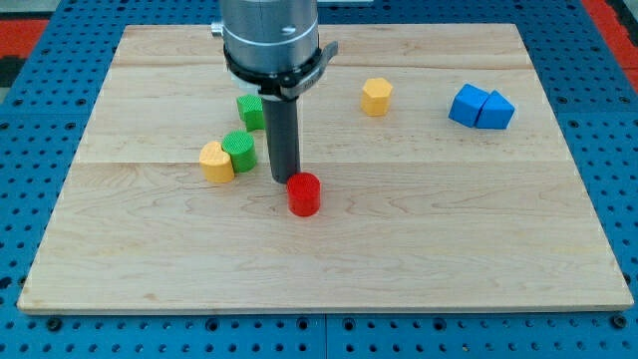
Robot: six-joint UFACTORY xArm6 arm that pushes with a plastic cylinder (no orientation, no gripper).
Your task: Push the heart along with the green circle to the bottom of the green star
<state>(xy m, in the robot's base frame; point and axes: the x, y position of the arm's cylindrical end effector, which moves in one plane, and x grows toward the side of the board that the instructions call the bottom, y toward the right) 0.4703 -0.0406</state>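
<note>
The arm's tip [286, 180] stood on the wooden board [419, 249], just above and to the view's left of the red cylinder [304, 193], which it nearly touched or touched; the rod hid the contact. The rig carried no gripper, so nothing was clasped: the bare rod could only push.

Just to the view's left of the rod sat the green circle [239, 151], pressed against the yellow heart [214, 162], which lay on its far left side. Above the pair, partly behind the rod's shaft, was the green star [250, 111], close to the circle but apart from it. Toward the view's right lay a yellow hexagonal block [376, 97], and farther right two blue blocks [480, 107] rested against each other.

The heart and circle appeared already near the star's lower side, offset slightly to the view's left. To finish well, the tip would likely need to clear the red cylinder, swing round to the heart's left or lower-left flank, and nudge both pieces gently rightward and upward as one. A push off the pair's shared centre line risked splitting them, and too much travel risked knocking the star away.
</note>
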